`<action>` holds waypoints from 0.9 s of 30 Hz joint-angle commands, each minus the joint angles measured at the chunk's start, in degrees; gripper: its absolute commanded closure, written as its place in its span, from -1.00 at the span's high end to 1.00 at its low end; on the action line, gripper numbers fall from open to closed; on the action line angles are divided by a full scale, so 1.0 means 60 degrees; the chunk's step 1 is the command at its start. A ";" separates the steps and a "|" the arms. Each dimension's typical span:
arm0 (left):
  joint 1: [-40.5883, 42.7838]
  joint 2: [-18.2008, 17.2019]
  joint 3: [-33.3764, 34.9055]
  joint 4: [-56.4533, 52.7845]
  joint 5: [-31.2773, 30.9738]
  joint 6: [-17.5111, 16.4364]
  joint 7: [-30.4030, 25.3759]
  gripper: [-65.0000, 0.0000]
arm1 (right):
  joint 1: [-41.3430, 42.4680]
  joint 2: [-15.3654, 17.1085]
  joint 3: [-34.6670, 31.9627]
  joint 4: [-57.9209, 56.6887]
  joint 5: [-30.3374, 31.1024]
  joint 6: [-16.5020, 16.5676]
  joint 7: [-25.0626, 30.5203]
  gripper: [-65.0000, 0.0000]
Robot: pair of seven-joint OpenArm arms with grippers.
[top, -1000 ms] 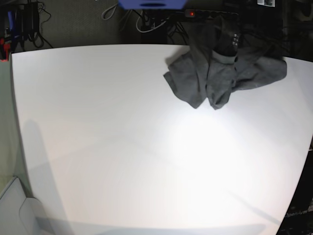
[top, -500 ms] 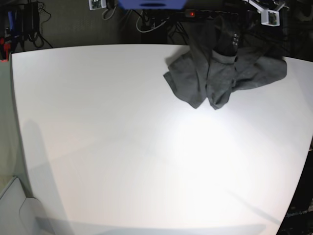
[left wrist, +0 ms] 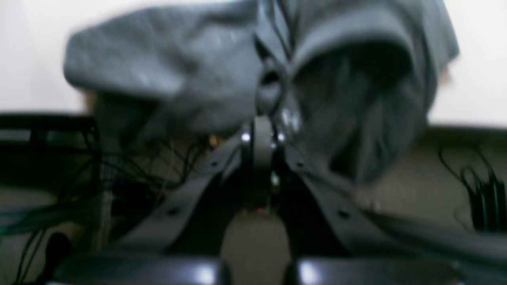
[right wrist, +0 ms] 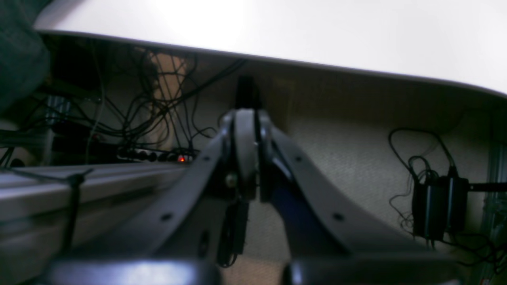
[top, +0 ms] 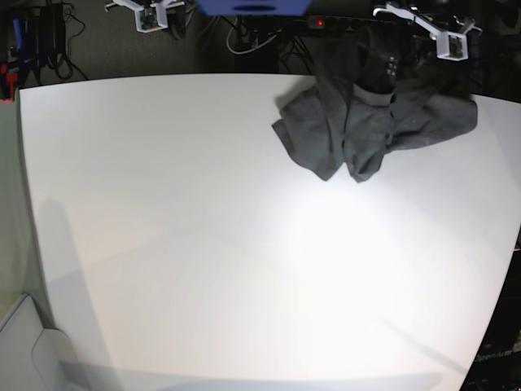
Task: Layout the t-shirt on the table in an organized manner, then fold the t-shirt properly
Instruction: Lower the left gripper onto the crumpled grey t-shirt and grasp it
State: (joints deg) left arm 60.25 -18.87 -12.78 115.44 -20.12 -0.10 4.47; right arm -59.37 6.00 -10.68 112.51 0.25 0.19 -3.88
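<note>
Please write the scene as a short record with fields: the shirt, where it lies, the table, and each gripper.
shirt: dark grey t-shirt, crumpled in a heap, not laid out
shirt place: at the table's far edge, part hanging over it
table: white table, mostly bare
left gripper: left gripper shut, beyond the table edge, just short of the hanging cloth; contact unclear through blur
right gripper: right gripper shut, holds nothing, beyond the table edge
fold: not begun
</note>
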 commanded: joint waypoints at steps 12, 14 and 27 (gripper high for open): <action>-0.0393 -0.0027 0.0027 0.0138 -0.0053 -0.0035 -0.0210 0.12 | -0.0046 0.0018 -0.0015 0.0113 -0.0020 0.0020 -0.0357 -1.00; -0.0569 -0.0027 0.0027 0.0138 -0.0053 -0.0035 -0.0210 0.12 | -0.0031 0.0018 -0.0015 0.0113 -0.0020 0.0020 -0.0357 -1.00; -0.1521 -0.0056 0.0964 0.0108 0.0035 -0.0035 -0.0108 0.13 | -0.0046 0.0018 -0.0015 0.0113 -0.0020 0.0020 -0.0357 -1.00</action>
State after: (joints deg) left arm 50.61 -18.85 -6.66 115.35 -20.01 -0.23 5.37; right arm -58.78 6.00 -10.68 112.49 0.25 0.16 -7.33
